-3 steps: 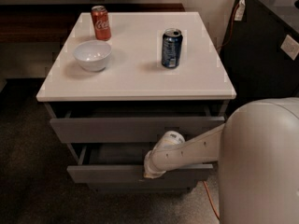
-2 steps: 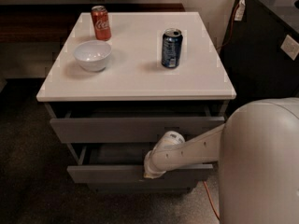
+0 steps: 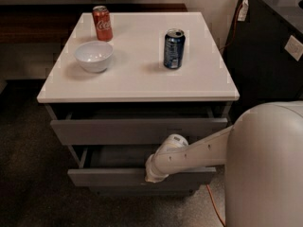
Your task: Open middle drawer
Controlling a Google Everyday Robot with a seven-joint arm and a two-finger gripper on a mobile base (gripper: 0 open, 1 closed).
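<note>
The robot's gripper (image 3: 153, 175) sits at the top edge of the middle drawer (image 3: 109, 177), right of the strip's centre, at the end of a white arm (image 3: 201, 151) that reaches in from the right. The gripper is closed, but whether it is clamped on the edge cannot be told; its tip is lost against the grey front.

The middle drawer stands part way out of the cabinet, its flat front forward of the top drawer (image 3: 132, 130) above it. A dim band of its inner tray (image 3: 118, 156) shows between the two fronts, and what the tray holds, if anything, cannot be made out in the shadow. Below, only a thin sliver of the bottom drawer (image 3: 142, 191) is visible under the middle front.

On the white cabinet top (image 3: 142, 82) a red can (image 3: 102, 22) stands at the back left, a white bowl (image 3: 94, 56) just in front of it, and a blue can (image 3: 173, 48) well apart to the right.

The robot's rounded white body (image 3: 270, 169) fills the lower right corner and is cut off by the frame. An orange cable (image 3: 214, 207) runs along the carpet beside it. A dark unit (image 3: 270, 65) at right is also cropped.
</note>
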